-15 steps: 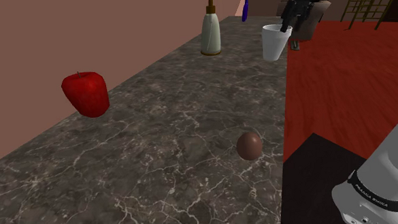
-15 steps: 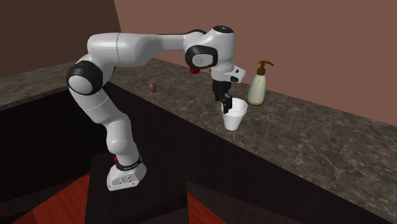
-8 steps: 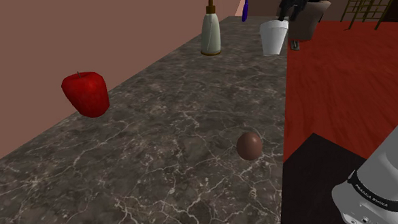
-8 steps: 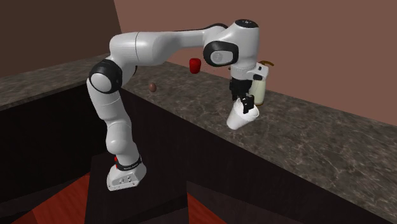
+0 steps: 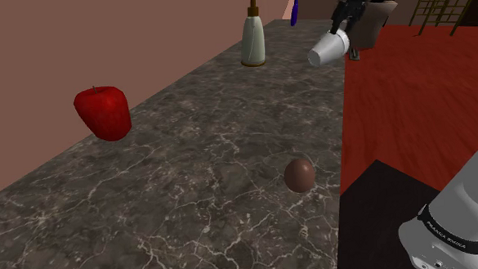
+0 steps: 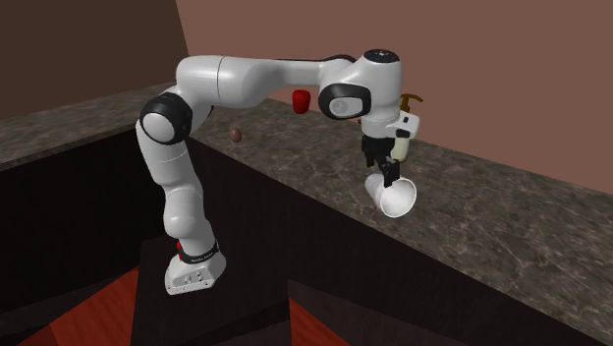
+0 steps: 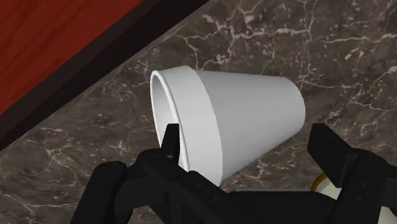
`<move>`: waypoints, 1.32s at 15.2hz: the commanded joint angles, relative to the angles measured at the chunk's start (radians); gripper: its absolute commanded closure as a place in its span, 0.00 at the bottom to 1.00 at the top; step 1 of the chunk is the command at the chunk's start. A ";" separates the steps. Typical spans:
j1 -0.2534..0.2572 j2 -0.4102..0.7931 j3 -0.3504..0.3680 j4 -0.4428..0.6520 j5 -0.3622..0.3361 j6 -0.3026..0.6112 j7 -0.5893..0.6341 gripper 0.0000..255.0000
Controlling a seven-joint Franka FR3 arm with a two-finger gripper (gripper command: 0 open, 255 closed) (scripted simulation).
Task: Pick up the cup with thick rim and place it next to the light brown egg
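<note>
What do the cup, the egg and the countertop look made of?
The thick-rimmed cup is plain matte white with no texture; it could be foam or paper, can't tell. The egg is smooth and brown, shell-like. The countertop looks like dark stone, marble-like, with white veins throughout.

The cup (image 5: 328,49) is plain white and tapered, with a thick band around its rim. It is tipped onto its side, mouth turned rightward, at the shoulder view's upper right. The brown, dull egg (image 5: 299,174) lies right of centre, well apart from it.
</note>
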State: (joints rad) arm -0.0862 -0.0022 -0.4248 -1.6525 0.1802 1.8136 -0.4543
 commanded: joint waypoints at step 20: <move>0.005 0.016 0.003 0.037 0.002 -0.108 0.003 1.00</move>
State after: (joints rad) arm -0.0795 0.0091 -0.4201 -1.6309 0.1821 1.7185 -0.4531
